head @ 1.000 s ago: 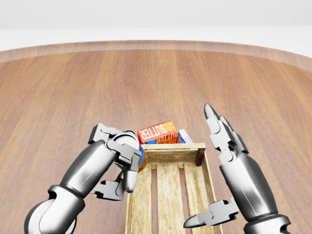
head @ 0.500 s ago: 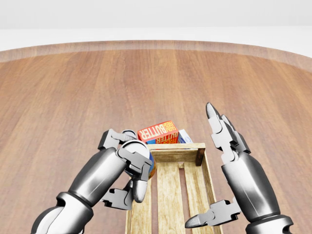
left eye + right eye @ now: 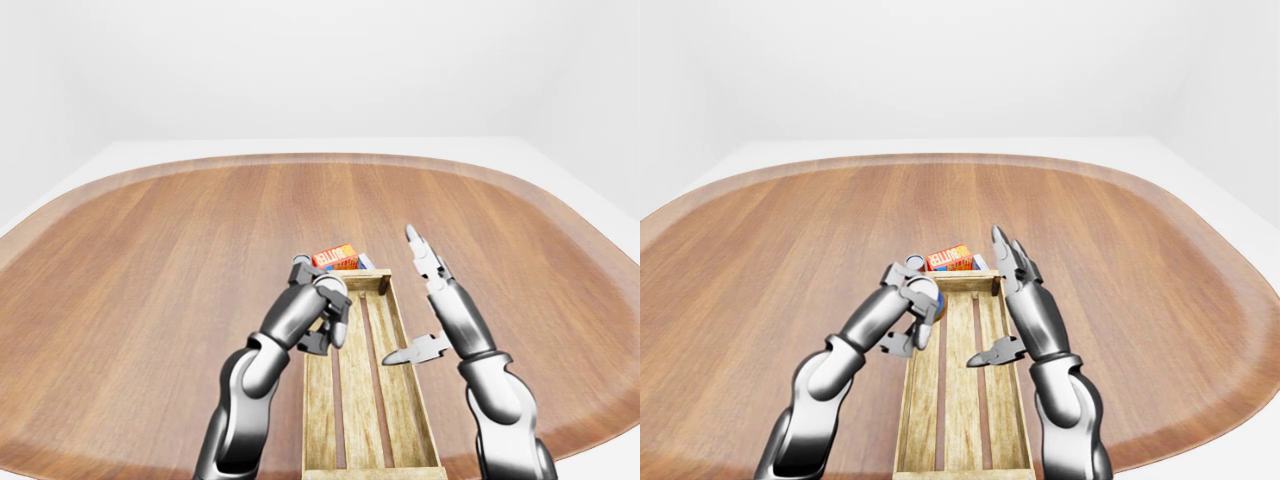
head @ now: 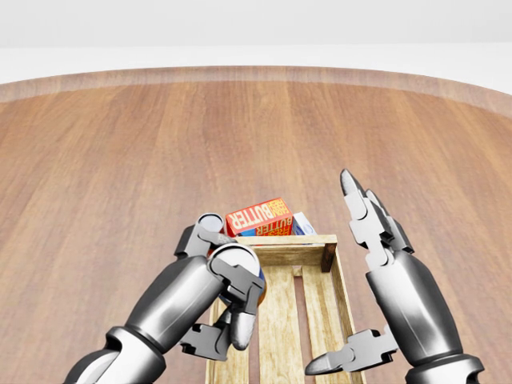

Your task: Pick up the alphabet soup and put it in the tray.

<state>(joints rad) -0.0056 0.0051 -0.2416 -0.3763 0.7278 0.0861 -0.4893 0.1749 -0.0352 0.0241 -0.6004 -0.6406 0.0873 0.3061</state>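
Observation:
My left hand (image 4: 226, 326) is shut on the alphabet soup can (image 4: 259, 286). The can's pale round lid and some of its blue and orange side show between the fingers. The hand holds it over the left rail of the wooden tray (image 4: 289, 255), near the tray's top end in the head view. In the right-eye view the can (image 3: 938, 306) shows at the tray's upper left corner. My right hand (image 4: 332, 276) is open and empty, with fingers pointing up along the tray's right rail.
A red butter box (image 4: 258, 217) and a small blue and white box (image 4: 302, 224) lie just beyond the tray's top end. A grey-topped can (image 4: 210, 221) stands left of the butter box. The round wooden table (image 4: 120, 160) spreads on all sides.
My left hand has moved right and down in the head view with the can, from beside the tray's corner to over its left rail. The right hand has barely moved.

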